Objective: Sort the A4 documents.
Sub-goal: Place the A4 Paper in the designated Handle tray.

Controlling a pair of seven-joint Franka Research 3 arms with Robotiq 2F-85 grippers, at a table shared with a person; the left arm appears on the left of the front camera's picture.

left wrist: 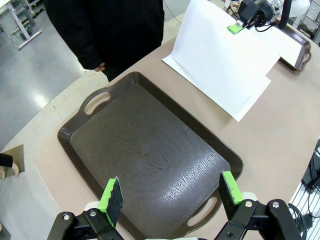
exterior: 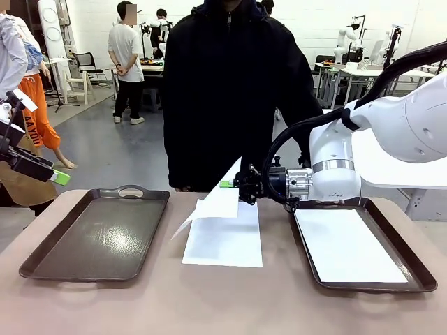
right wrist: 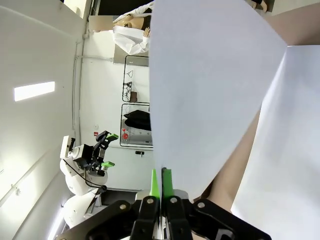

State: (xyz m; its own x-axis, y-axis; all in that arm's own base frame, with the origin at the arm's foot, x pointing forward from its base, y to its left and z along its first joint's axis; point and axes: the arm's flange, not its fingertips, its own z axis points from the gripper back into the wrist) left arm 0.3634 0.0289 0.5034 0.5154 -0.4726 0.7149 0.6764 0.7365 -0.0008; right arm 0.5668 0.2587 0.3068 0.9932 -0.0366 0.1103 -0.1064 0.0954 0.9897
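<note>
The right gripper (exterior: 241,185) has its fingers pressed together on one edge of a white A4 sheet (exterior: 222,199). It holds the sheet up off the paper stack (exterior: 223,244), which lies mid-table (exterior: 209,307) between the two trays. From the pinch the sheet sags down and toward the robot's left, and its free corner droops over the stack; I can't tell whether it touches.

The right tray (exterior: 377,286) lies the other way, to the gripper's right and beneath that arm. Its long axis runs from the robot toward the person (exterior: 237,91), and another document (exterior: 346,244) lies flat inside. I'd judge the right arm far the nearer for carrying the sheet there.

The left gripper (left wrist: 171,195) hangs with its pads spread wide above the bare left tray (left wrist: 150,150), well apart from the paper.

On the way across, the right tray's raised rim could catch the trailing corner.
</note>
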